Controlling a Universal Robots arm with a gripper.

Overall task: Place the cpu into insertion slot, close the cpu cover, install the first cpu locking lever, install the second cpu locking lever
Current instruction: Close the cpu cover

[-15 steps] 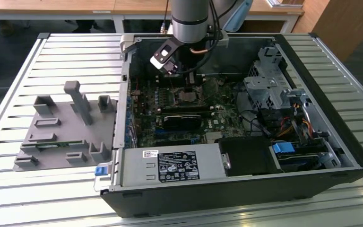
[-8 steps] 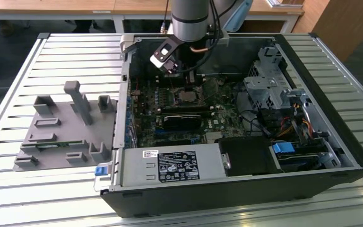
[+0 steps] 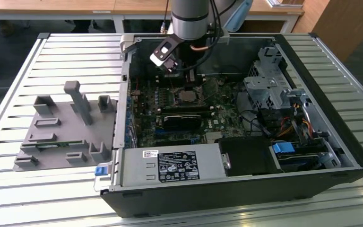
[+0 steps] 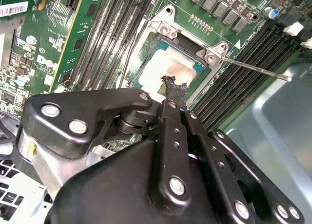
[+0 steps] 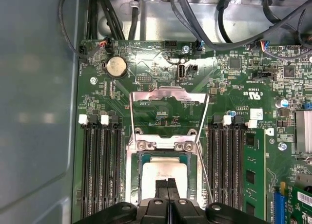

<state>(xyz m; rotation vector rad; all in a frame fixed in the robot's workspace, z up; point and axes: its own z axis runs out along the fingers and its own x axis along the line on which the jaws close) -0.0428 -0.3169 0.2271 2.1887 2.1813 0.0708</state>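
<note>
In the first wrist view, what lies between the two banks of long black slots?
The insertion slot with the cpu in it and the cpu cover open, in the first wrist view.

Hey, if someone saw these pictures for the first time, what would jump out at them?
An open computer case sits on a slatted table, with the robot arm reaching inside. In the first wrist view the shut gripper hangs right over the chip lying in its socket, and the metal cover is flipped open.
</note>
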